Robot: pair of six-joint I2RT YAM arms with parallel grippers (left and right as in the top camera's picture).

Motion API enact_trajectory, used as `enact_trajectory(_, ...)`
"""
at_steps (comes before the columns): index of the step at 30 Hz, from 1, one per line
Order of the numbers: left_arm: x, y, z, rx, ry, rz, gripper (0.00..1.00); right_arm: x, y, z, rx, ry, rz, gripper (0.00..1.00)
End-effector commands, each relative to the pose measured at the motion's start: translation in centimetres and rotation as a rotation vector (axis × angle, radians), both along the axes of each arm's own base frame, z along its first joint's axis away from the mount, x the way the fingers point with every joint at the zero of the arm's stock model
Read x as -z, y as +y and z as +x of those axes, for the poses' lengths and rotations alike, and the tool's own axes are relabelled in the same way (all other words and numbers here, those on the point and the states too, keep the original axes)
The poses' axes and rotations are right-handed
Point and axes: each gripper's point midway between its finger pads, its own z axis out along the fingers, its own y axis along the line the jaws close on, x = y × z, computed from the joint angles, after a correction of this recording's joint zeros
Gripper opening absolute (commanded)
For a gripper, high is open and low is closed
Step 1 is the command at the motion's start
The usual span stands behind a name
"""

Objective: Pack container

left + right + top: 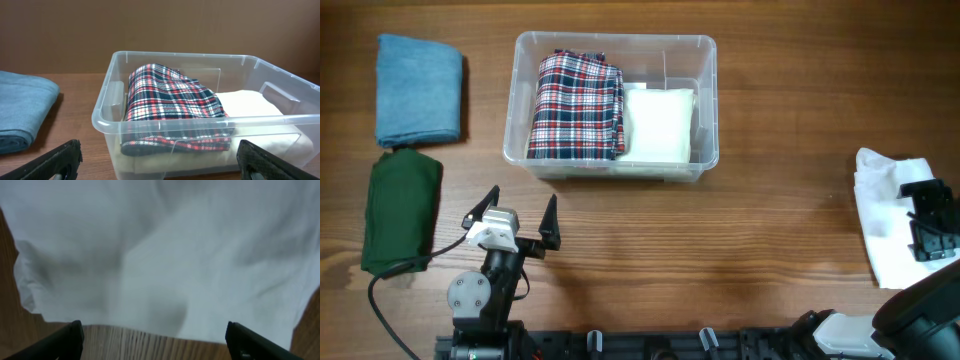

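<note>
Brown wood-grain desk (770, 250), overhead view. Clear container (616, 38) sits at top centre, close to the left arm and well apart from the right.

Progress (judged): approx. 2 of 5 items packed. Inside the container are a plaid cloth (578, 105) on the left and a white folded cloth (660, 122) beside it, touching. Left to pack, all on the desk outside: a blue cloth (418, 90) at upper left, a green cloth (400, 215) just below it, and a loose white cloth (882, 215) at far right.

Counts: container ×1; cloths ×5 (2 in, 3 out); arms ×2.

Left gripper (525, 195): jaws spread wide, nothing held, near the container's front wall and facing it. Right gripper (154, 339): jaws wide apart, low over the loose white cloth, no grip visible. Likely next item: the loose white cloth.
</note>
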Motion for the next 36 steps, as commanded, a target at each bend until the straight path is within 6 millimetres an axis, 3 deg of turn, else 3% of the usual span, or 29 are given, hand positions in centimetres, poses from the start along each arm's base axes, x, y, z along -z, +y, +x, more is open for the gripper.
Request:
enact_trajectory(1,0.2,0.0,0.0,-0.002,0.002,-0.001,1.0,1.4,0.0,-0.6,0.02,0.008,-0.021,0.91)
enact_trajectory(7,0.2,0.0,0.0,-0.002,0.002,-0.002,1.0,3.0,-0.6,0.0,0.018,-0.032,-0.065,0.9)
enact_trajectory(16,0.2,0.0,0.0,-0.002,0.002,-0.002,1.0,2.6,-2.1,1.4,-0.038,-0.083,-0.152,0.88)
enact_trajectory(20,0.2,0.0,0.0,-0.002,0.002,-0.002,1.0,3.6,-1.9,1.9,-0.051,-0.073,-0.138,0.87)
enact_trajectory(23,0.2,0.0,0.0,-0.002,0.002,-0.002,1.0,5.1,-1.2,2.1,-0.067,-0.056,-0.098,0.75)
enact_trajectory(25,0.2,0.0,0.0,-0.002,0.002,-0.002,1.0,5.7,-0.9,2.4,-0.074,-0.059,-0.075,0.56)
enact_trajectory(30,0.2,0.0,0.0,-0.002,0.002,-0.002,1.0,6.4,-0.8,2.8,-0.083,-0.068,-0.065,0.33)
enact_trajectory(32,0.2,0.0,0.0,-0.002,0.002,-0.002,1.0,6.5,-0.9,3.3,-0.093,-0.078,-0.074,0.26)
enact_trajectory(36,0.2,0.0,0.0,-0.002,0.002,-0.001,1.0,6.3,0.0,5.9,-0.177,-0.144,-0.091,0.25)
